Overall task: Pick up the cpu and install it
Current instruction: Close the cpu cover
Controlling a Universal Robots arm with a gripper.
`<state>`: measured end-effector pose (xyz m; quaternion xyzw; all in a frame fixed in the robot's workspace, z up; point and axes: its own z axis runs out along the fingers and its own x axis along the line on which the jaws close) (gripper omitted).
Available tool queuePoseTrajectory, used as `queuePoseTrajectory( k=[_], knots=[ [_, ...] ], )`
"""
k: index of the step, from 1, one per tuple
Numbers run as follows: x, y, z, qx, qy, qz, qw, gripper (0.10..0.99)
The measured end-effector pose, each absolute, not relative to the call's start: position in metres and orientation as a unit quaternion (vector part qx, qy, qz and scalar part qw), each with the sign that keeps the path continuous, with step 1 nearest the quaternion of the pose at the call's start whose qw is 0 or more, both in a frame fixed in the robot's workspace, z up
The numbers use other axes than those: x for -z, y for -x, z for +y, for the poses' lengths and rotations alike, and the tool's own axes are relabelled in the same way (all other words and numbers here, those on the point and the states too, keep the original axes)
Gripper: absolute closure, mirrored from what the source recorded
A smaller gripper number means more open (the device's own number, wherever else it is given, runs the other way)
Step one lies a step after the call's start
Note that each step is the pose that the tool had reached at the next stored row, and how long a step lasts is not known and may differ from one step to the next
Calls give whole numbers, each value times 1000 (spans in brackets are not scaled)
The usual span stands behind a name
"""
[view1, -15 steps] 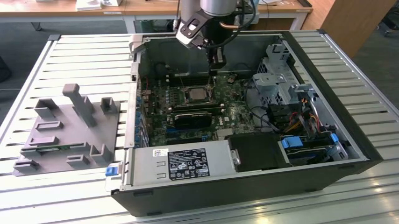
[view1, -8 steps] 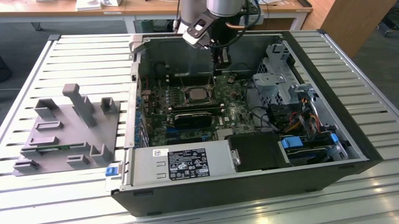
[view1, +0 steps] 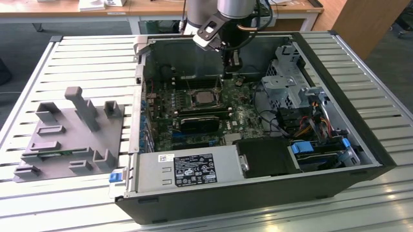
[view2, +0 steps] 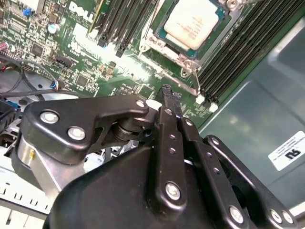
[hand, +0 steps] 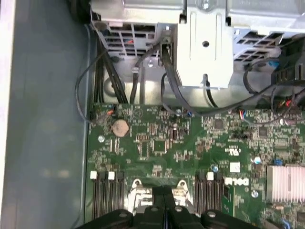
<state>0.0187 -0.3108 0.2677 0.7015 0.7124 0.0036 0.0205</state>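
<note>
The cpu lies in the motherboard socket; the hand is closed and empty.
In the exterior view, the cpu lies flat in its socket inside the open computer case. The hand hangs just beyond it, toward the case's far wall, with its fingers pressed together. A grey fixture sits on the counter at the exterior view's left.
</note>
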Motion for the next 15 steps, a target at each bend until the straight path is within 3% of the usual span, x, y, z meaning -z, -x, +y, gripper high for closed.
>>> queuePoseTrajectory(
  k=[15],
  knots=[
    [-252,-16,-311,-3,-701,712,21,980]
  ],
)
